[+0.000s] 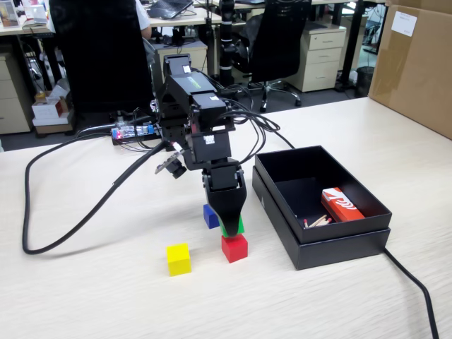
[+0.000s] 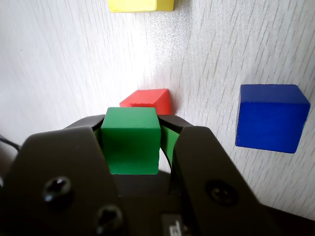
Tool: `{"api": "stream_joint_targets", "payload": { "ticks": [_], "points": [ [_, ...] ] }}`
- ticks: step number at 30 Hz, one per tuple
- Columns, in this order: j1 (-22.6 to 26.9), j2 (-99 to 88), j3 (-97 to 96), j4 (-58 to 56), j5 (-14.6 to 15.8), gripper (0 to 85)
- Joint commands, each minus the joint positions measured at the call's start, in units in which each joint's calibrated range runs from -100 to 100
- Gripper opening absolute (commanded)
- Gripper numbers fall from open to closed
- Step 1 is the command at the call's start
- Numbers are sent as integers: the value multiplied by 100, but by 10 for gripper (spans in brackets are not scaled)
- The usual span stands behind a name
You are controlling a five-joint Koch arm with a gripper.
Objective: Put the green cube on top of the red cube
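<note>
Green fills the space between my jaws: my gripper (image 2: 135, 147) is clamped on the green cube (image 2: 132, 140), its sides pressed by both jaws. The red cube (image 1: 234, 247) sits on the table (image 1: 106, 296) directly beneath the green cube, which looks just above or touching its top; in the wrist view a red edge shows just past the green cube, so I judge the stack slightly offset.

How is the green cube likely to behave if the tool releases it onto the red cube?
The green cube looks rigid and flat-faced, so it should probably sit rather than roll. The red cube offers a same-sized top, so an off-centre release from the tool might tip it.
</note>
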Motion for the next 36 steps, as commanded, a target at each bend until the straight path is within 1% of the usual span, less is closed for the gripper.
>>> {"api": "stream_joint_targets", "payload": {
  "ticks": [1,9,10,11,14,17,19,20,24,25,26,27,32,33,36],
  "points": [
    [-5,-148,641,11,-29,44],
    [39,13,632,37,-29,45],
    [44,36,641,37,-29,61],
    [68,81,632,37,-29,102],
    [68,104,650,46,-29,104],
    [73,127,650,37,-34,215],
    [73,139,650,37,-34,239],
    [73,127,632,37,-34,274],
    [63,127,650,37,-34,281],
    [63,127,659,37,-34,298],
    [59,127,650,37,-39,340],
    [59,116,632,37,-39,366],
    [49,36,577,37,-49,374],
    [54,-91,478,3,-49,418],
    [68,-400,314,3,-49,420]
  ]
}}
